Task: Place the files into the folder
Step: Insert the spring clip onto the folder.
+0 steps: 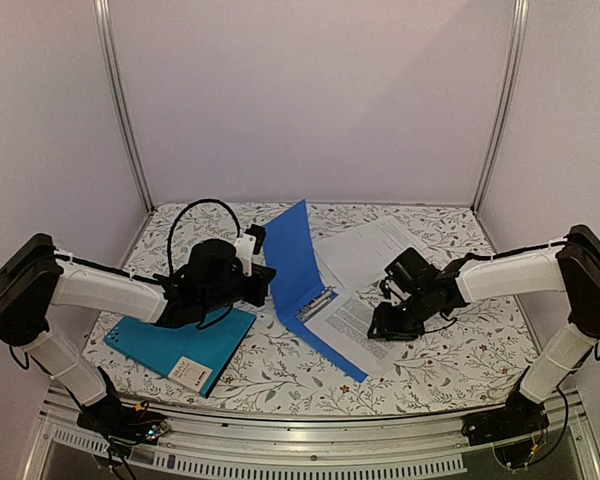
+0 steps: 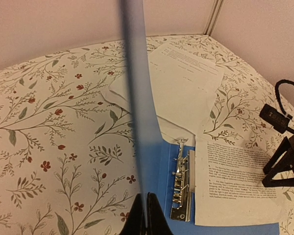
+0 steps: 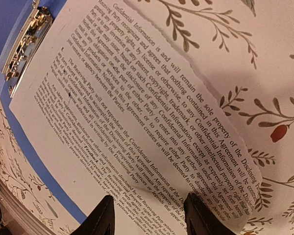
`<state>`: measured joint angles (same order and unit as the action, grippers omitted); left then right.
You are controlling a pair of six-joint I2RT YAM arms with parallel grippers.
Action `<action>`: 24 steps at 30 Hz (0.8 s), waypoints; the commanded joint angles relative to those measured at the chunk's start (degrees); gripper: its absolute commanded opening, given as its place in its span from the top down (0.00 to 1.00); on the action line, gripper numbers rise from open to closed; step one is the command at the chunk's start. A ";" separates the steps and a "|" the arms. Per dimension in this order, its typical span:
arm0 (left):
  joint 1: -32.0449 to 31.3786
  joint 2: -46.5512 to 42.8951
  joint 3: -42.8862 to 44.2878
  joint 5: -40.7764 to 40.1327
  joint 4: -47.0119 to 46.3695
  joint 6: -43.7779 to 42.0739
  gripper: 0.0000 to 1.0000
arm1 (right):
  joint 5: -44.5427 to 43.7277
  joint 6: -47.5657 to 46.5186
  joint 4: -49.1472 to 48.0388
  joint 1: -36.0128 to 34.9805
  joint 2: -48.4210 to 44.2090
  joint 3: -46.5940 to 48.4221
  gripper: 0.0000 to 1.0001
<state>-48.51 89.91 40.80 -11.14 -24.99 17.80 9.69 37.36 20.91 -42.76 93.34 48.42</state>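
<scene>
Left pincer clenches the upright blue plastic folder cover, blurred edge-on, while the right pincer, tips in view, gapes seemingly above the text-dense white paper sheet.

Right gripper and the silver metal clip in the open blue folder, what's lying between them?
A white paper sheet printed with dense black text, lying on the blue folder beside the metal clip; seen in the right wrist view.
</scene>
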 commanded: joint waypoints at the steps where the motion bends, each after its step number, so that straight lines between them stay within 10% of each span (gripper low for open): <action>1: -0.98 -0.17 0.78 0.17 1.22 -0.90 1.00 | 0.22 -0.65 -1.17 -0.54 1.13 0.60 0.51; 24: -1.32 0.72 0.51 0.78 0.70 -0.62 1.00 | 2.52 -0.45 -3.51 -4.31 7.80 5.54 0.51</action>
<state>-48.56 89.91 40.80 -11.20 -25.32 17.58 11.42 37.26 17.10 -46.50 98.87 52.93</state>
